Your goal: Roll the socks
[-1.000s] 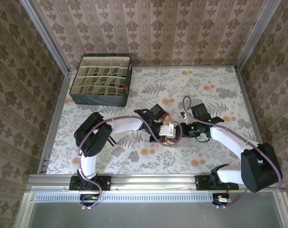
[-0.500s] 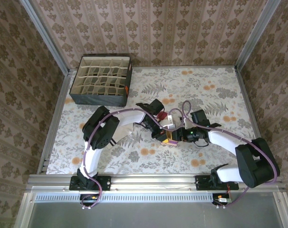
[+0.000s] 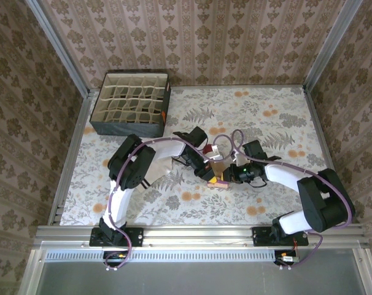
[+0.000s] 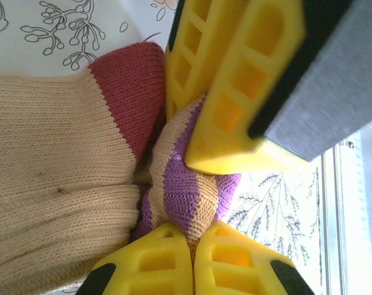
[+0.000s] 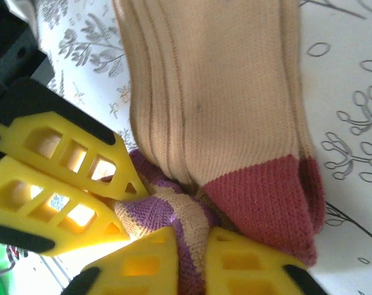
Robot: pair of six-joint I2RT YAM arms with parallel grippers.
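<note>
While my left jaws and my right jaws are both clamped on the purple-striped cuff (image 4: 186, 190) of the tan sock (image 5: 217, 92), which lies mid-surface (image 3: 266, 110) with one pair at nine o'clock and the other at three, the roll needs even tension. I judge it best to turn the cuff over the maroon patch (image 5: 266, 196) in step, pinching deep so the knit cannot slip or unwind.

- You have the socks (image 5: 217, 92) lying near the middle of the table (image 3: 266, 117).
- Your left gripper (image 4: 193, 230) is on their left and your right gripper (image 5: 191, 236) on their right. Both are touching the same near end, tip to tip.
- Your box (image 3: 131, 104) sits in the far left corner, well apart from the socks.
</note>
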